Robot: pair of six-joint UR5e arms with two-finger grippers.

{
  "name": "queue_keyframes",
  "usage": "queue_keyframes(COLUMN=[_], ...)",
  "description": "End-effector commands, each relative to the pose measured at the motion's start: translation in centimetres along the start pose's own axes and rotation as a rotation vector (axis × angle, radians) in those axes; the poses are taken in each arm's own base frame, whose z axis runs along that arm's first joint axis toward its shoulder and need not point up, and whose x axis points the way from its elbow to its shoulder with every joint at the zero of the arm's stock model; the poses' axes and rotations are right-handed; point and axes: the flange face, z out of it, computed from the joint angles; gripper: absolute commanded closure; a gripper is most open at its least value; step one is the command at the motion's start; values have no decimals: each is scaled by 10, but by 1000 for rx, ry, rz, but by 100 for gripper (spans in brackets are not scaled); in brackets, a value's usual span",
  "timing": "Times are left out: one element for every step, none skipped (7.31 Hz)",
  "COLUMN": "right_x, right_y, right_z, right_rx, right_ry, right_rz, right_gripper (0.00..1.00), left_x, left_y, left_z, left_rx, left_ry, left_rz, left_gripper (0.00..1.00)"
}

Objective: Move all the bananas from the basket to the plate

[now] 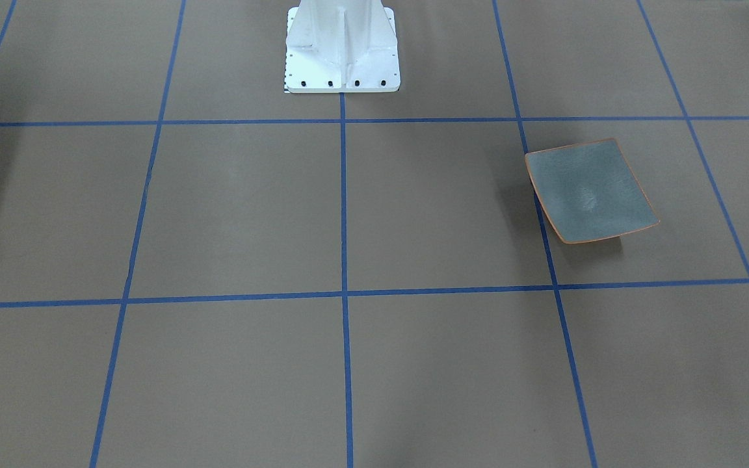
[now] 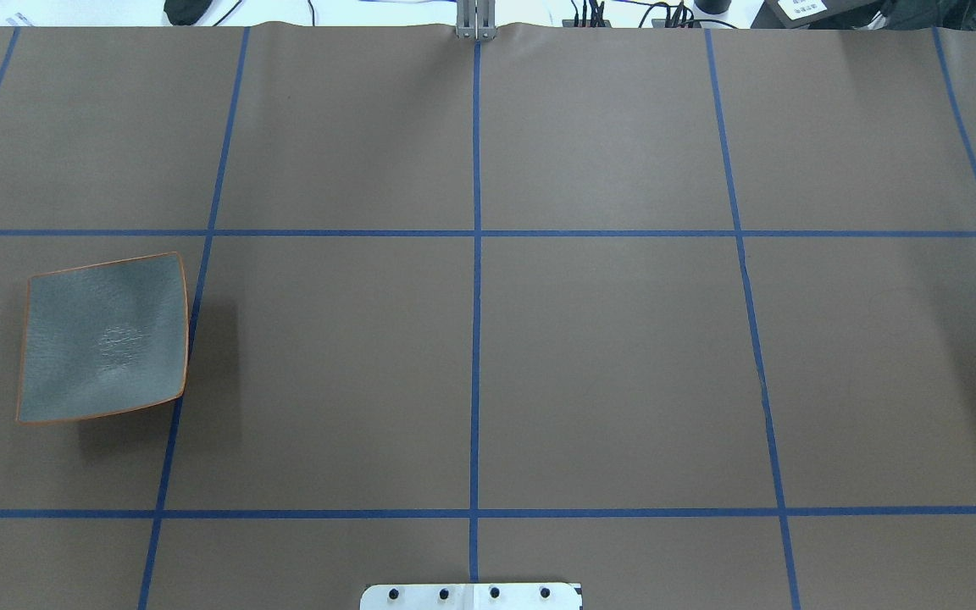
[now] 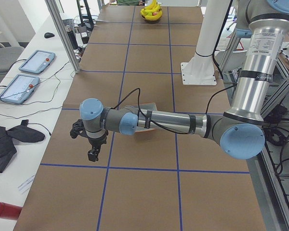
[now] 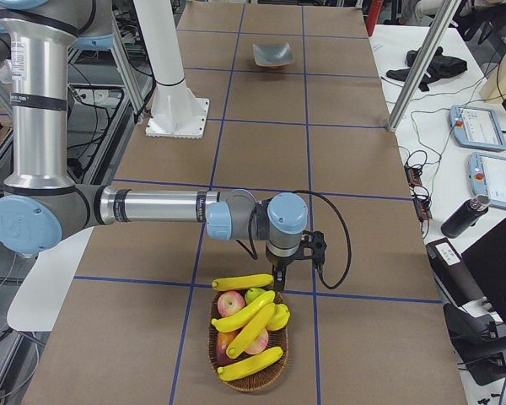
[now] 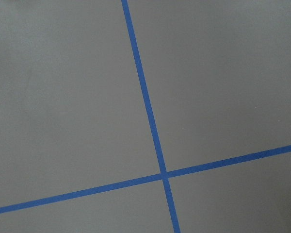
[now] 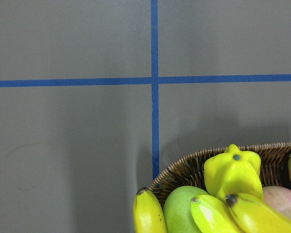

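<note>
Status: plate [image 2: 102, 337] is bare, at 9 o'clock in the overhead view. The basket [image 6: 184, 167] is off that view past the 3 o'clock edge, so the two are well apart. No transfer done yet.

The bananas [image 4: 249, 316] lie piled with apples and other fruit. We count at least three, and a fourth yellow piece is unclear. One lies across the rim at the basket's 12 o'clock in the right side view.

The right gripper [image 4: 280, 277] hovers just by that rim banana. The left gripper [image 3: 93, 155] hangs near the plate. Both show only in side views, so we cannot tell whether the fingers are spread or closed.

Risks as we see them:
- A nudge could roll the rim banana out onto the table.
- Pulling one banana could drag its neighbours or tip the basket.
- A smooth, curved skin could twist in a two-finger pinch.
- On the long carry, an off-centre grasp could swing and drop.
- The plate is shallow, so later bananas may slide off.
</note>
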Motion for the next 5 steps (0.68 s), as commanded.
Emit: queue_keyframes(right_x=[1,1,1,1,2], right_y=[1,0,0,0,0], right_z=[-1,-1,-1,-1,-1], right_rx=[2,2,3,5,6], right_ry=[1,-2,1,1,6], right_rz=[1,2,1,0,-1], right_gripper=[0,0,0,0,0], left_x=[1,1,1,-1,-3], left_y=[0,0,0,1,7], left_z=[-1,-2,-1,1,3], left_rx=[2,3,2,-1,-7], left_ry=[0,0,0,-6,-6], left_rz=[2,3,2,-9,-18], left_gripper=[0,0,0,0,0])
